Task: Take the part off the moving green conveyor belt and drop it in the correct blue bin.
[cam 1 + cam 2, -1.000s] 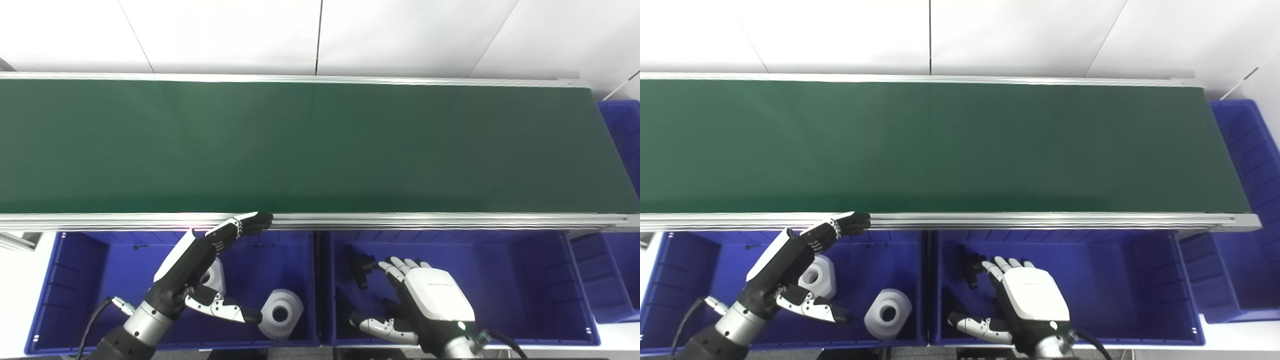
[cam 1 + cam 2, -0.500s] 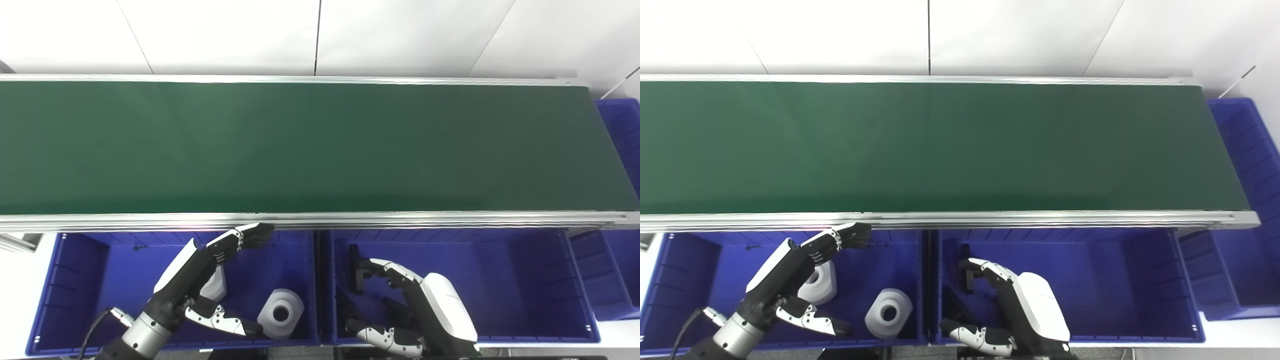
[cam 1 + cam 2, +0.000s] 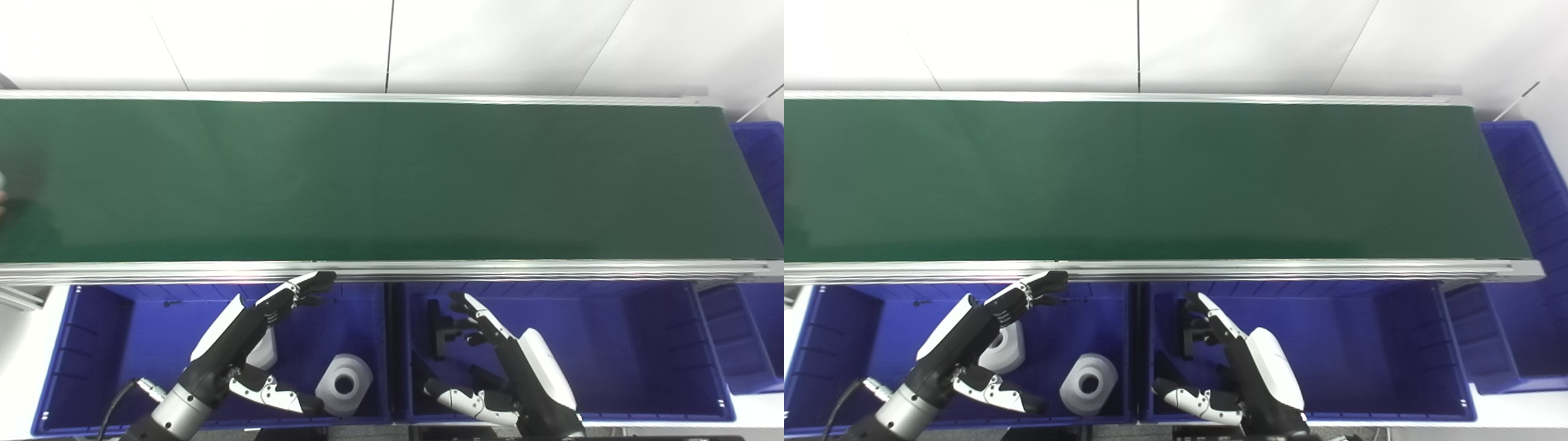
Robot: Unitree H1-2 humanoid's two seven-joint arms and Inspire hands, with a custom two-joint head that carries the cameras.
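Note:
The green conveyor belt (image 3: 392,177) runs across the view. A pale sliver (image 3: 2,182) shows at its far left edge, too cut off to identify; the rest of the belt is bare. My left hand (image 3: 245,331) is open and empty over the left blue bin (image 3: 98,343), fingertips near the belt's front rail. My right hand (image 3: 520,373) is open and empty over the right blue bin (image 3: 643,343), fingers spread and pointing toward the belt.
The left bin holds two white parts, one in plain view (image 3: 344,384) and one (image 3: 266,355) partly hidden by my left hand. A black part (image 3: 436,327) lies in the right bin by my right fingers. Another blue bin (image 3: 759,153) stands past the belt's right end.
My right hand has turned from palm-down to on edge, curled its fingers, then spread them again. My left hand barely moved. The pale sliver has appeared at the belt's left edge.

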